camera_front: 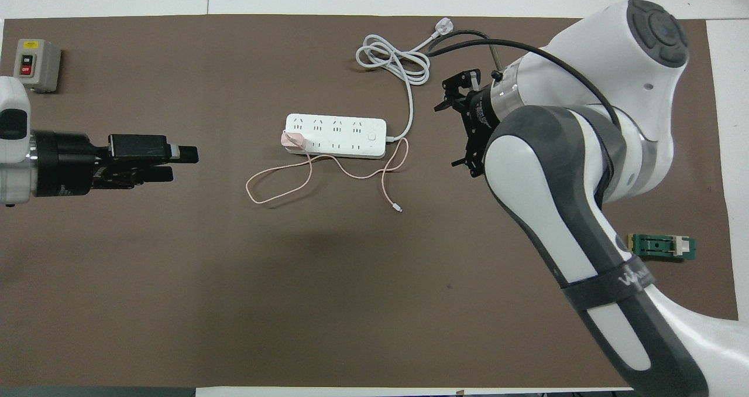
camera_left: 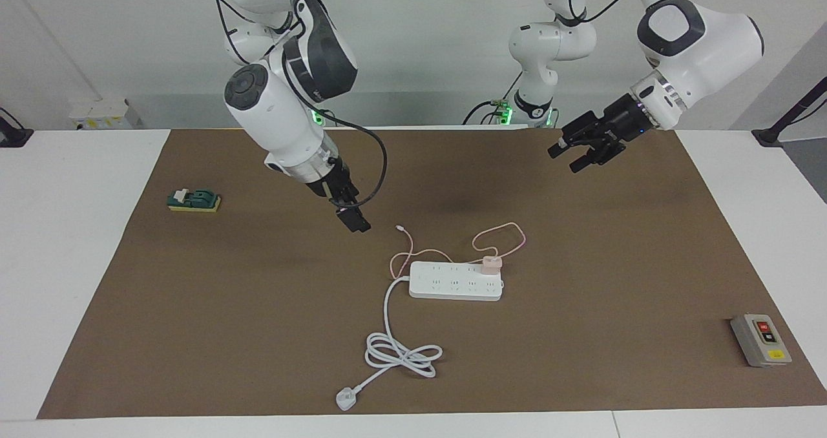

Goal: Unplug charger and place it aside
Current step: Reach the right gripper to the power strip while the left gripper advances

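Observation:
The pale pink charger (camera_left: 491, 263) (camera_front: 291, 140) is plugged into the white power strip (camera_left: 455, 281) (camera_front: 336, 134), at the strip's end toward the left arm. Its thin pink cable (camera_left: 501, 231) (camera_front: 275, 189) loops over the mat nearer to the robots than the strip. The cable's loose tip (camera_left: 400, 229) (camera_front: 398, 209) lies toward the right arm's end. My left gripper (camera_left: 568, 156) (camera_front: 175, 164) hangs open and empty over the mat, well apart from the charger. My right gripper (camera_left: 354, 220) (camera_front: 459, 123) is open and empty above the mat, close to the cable's loose tip.
The strip's thick white cord (camera_left: 404, 354) (camera_front: 392, 57) coils farther from the robots and ends in a white plug (camera_left: 346, 399) (camera_front: 443, 27). A grey switch box (camera_left: 760, 340) (camera_front: 36, 64) sits at the left arm's end. A green and yellow block (camera_left: 194, 199) (camera_front: 662, 246) lies at the right arm's end.

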Controlling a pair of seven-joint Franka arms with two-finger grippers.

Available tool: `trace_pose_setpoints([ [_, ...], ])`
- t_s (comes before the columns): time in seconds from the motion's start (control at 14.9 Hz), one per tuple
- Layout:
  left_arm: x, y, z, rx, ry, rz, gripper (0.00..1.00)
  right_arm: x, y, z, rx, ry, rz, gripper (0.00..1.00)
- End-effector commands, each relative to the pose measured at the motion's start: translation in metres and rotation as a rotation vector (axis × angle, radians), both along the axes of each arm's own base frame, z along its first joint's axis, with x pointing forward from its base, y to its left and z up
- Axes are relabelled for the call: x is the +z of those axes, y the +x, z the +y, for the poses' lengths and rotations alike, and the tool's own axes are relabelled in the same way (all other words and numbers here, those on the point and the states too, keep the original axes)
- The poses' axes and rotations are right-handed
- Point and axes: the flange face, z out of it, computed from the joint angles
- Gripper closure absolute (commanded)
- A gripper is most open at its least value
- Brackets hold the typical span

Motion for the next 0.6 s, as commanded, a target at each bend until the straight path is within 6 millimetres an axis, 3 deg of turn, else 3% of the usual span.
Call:
trace_pose_setpoints([
  [0.0,0.004,-0.004,-0.014,0.070,-0.131,0.027,0.00,-0.031,0.014,0.020,-0.093,0.055,0.041,0.00],
  [0.13,0.004,0.000,-0.015,0.095,-0.165,0.021,0.00,-0.061,0.023,0.027,-0.155,0.077,0.062,0.00],
  [0.27,0.003,0.004,-0.012,0.118,-0.151,-0.001,0.00,-0.073,0.019,0.056,-0.160,0.073,0.043,0.00],
  [0.4,0.001,0.006,-0.010,0.132,-0.137,-0.010,0.00,-0.086,0.027,0.059,-0.248,0.084,0.064,0.00],
  [0.54,-0.008,0.012,0.005,0.105,0.100,-0.085,0.00,-0.094,0.034,0.069,-0.283,0.144,0.100,0.00],
])
